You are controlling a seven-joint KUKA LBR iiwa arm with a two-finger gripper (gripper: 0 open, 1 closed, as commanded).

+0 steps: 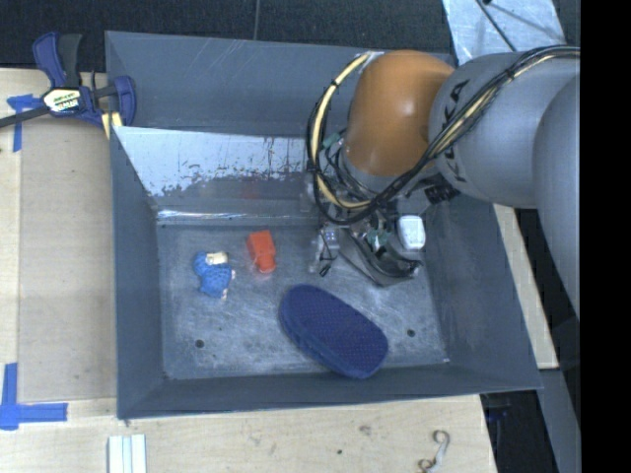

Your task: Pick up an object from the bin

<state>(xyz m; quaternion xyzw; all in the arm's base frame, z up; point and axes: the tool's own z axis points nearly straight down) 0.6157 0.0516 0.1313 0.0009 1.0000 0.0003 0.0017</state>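
Orange wrist cover (394,106) tops the arm. The jaws sit low over the bin floor (237,338); wide or narrow, cannot tell, and nothing seen held. Small orange block (261,251) just beside jaws, view-left. Dark blue oval pad (332,330) near, toward the front. Blue-white lump (211,273) farther left. Likely the reach step; next needs centring on one item, then closing. Readable writing: KUKA, on the grey arm.

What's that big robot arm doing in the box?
The robot arm is reaching into the grey bin from the right to pick something up. Its gripper hangs low near the middle, just right of a small orange block and above a dark blue oval thing. A little blue and white toy lies farther left. All three lie on the bin's floor.
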